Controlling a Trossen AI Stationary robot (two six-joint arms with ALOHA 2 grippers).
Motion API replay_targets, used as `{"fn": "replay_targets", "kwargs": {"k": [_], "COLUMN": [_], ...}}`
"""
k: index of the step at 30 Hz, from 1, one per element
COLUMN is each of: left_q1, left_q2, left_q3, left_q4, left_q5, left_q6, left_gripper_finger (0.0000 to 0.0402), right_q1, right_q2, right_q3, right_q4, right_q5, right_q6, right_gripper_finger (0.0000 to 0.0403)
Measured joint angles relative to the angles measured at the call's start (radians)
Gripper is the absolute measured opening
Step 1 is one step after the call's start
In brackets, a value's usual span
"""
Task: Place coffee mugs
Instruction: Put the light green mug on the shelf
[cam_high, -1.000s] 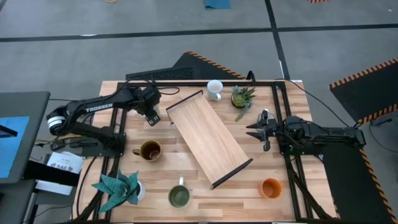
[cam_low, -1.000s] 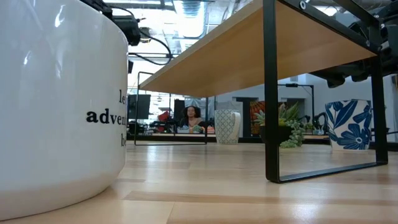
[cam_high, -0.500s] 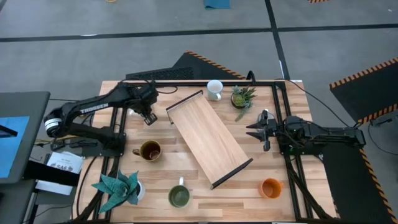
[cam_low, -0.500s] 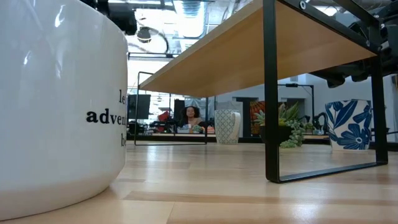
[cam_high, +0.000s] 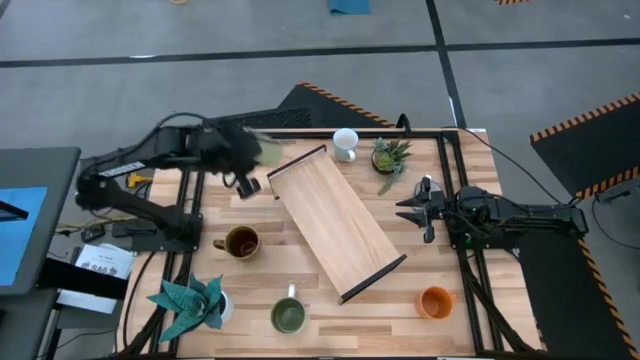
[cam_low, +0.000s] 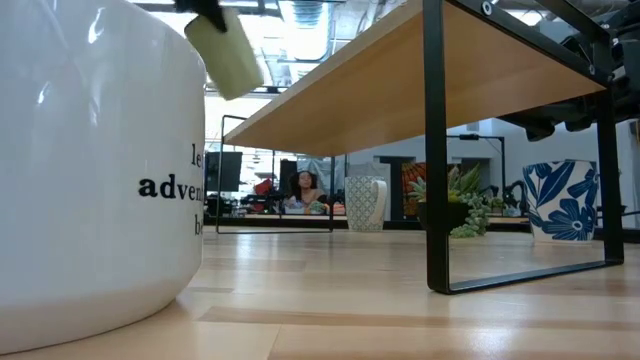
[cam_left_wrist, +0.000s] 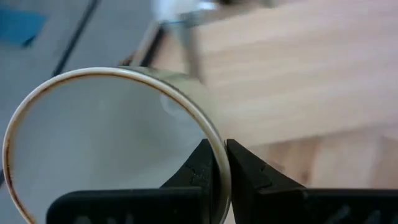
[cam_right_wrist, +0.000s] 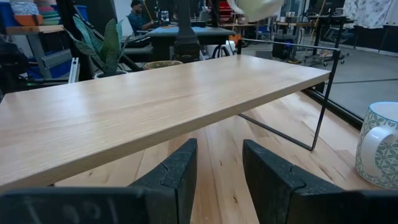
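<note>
The left gripper (cam_left_wrist: 219, 163) pinches the rim of the cream mug (cam_left_wrist: 106, 143), one finger inside the wall and one outside. In the high view this mug (cam_high: 268, 150) hangs in the air just beside the far end of the raised wooden shelf (cam_high: 335, 223), blurred, so its exact tilt is hard to read (it appears tipped in the low view (cam_low: 225, 52)). The right gripper (cam_high: 410, 209) sits near the shelf's right side, fingers spread apart and holding nothing. On the table (cam_high: 470, 305) stand the white mug (cam_high: 345, 143), the dark brown mug (cam_high: 241, 242), the green mug (cam_high: 288, 316) and the orange mug (cam_high: 436, 301).
</note>
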Motion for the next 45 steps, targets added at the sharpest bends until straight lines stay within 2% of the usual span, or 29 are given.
{"fn": "replay_targets", "kwargs": {"k": [5, 9, 16, 21, 30, 38, 45], "left_q1": [-0.178, -0.271, -0.272, -0.213, -0.076, -0.04, -0.04], "left_q2": [0.196, 0.349, 0.511, 0.528, 0.523, 0.523, 0.523], "left_q3": [0.139, 0.246, 0.402, 0.419, 0.419, 0.421, 0.42], "left_q4": [-0.062, -0.133, -0.281, -0.313, -0.315, -0.314, -0.313], "left_q5": [0.007, -0.029, -0.094, -0.059, 0.133, 0.151, 0.147], "left_q6": [0.061, 0.125, 0.158, 0.177, 0.205, 0.214, 0.208], "left_gripper_finger": [0.0005, 0.0007, 0.0007, 0.0007, 0.0007, 0.001, 0.0047], "right_q1": [0.0, 0.0, 0.0, 0.0, 0.0, 0.0, 0.0], "right_q2": [0.0, 0.0, 0.0, 0.0, 0.0, 0.0, 0.0], "right_q3": [0.0, 0.0, 0.0, 0.0, 0.0, 0.0, 0.0], "right_q4": [0.0, 0.0, 0.006, 0.012, 0.017, 0.018, 0.019], "right_q5": [0.0, 0.0, 0.0, 0.0, 0.0, 0.0, 0.0], "right_q6": [0.0, 0.0, 0.0, 0.0, 0.0, 0.0, 0.0], "right_gripper_finger": [0.0155, 0.0155, 0.0155, 0.0155, 0.0155, 0.0155, 0.0155]}}
